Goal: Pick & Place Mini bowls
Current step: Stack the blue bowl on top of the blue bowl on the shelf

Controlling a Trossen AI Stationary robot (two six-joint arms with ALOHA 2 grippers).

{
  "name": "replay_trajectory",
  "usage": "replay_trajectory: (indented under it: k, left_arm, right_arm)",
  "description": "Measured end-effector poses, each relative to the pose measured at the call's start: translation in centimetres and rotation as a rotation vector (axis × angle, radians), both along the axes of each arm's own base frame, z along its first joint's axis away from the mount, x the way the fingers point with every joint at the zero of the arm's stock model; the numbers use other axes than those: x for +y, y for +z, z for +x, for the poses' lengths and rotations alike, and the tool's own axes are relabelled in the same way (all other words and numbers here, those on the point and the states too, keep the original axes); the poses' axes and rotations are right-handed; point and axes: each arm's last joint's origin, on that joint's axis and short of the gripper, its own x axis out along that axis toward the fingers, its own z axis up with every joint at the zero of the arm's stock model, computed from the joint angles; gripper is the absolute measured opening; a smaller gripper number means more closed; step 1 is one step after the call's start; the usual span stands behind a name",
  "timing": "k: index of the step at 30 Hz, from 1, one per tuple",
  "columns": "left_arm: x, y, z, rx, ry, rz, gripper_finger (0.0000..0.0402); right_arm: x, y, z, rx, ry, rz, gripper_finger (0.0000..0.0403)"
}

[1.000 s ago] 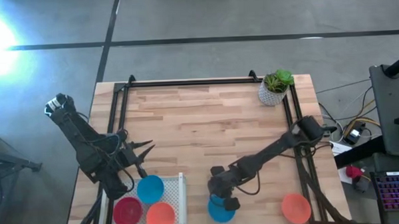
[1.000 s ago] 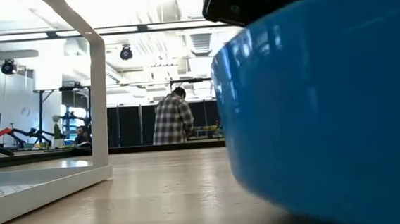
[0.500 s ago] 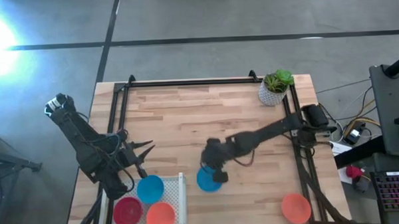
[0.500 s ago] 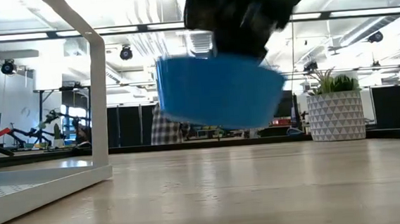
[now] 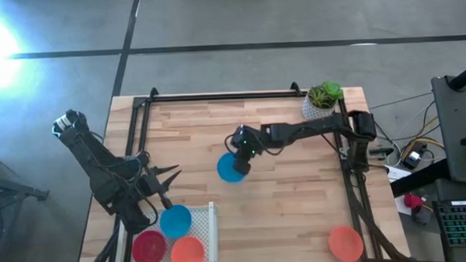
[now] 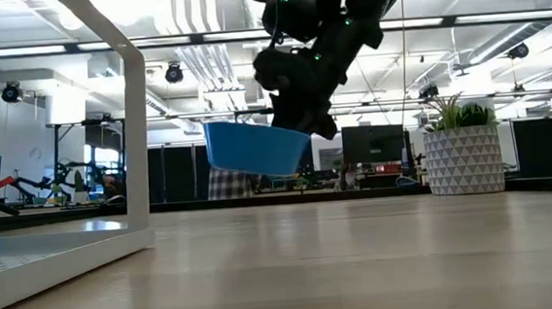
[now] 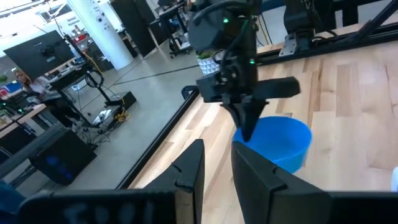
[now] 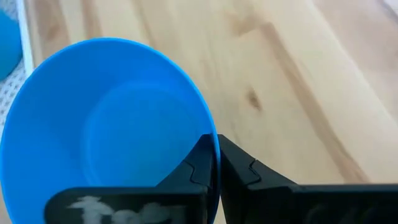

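Carry step: a blue mini bowl is pinched by its rim in the right gripper's closed jaws, held above mid-table. Next up, probably the white tray. Left gripper's jaws parked open.

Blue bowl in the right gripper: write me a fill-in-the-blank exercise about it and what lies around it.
1. The right gripper holds a bowl coloured ____.
2. In the low view that bowl hangs ____ the table, not touching it.
3. The white rack near the left gripper holds ____ bowls.
4. The lone bowl at the table's near right corner is ____.

Missing words: blue; above; three; orange
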Motion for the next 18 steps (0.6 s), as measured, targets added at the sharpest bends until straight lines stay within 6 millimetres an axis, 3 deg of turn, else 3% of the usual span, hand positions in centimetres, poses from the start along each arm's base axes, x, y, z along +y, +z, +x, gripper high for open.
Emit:
replay_trajectory:
  k: [18]
  left_arm:
    - [0.0, 0.0, 0.0, -0.001, 0.0, 0.001, 0.0076]
  right_arm:
    - [-1.1, -2.8, 0.4, 0.071, -0.051, 0.017, 0.0008]
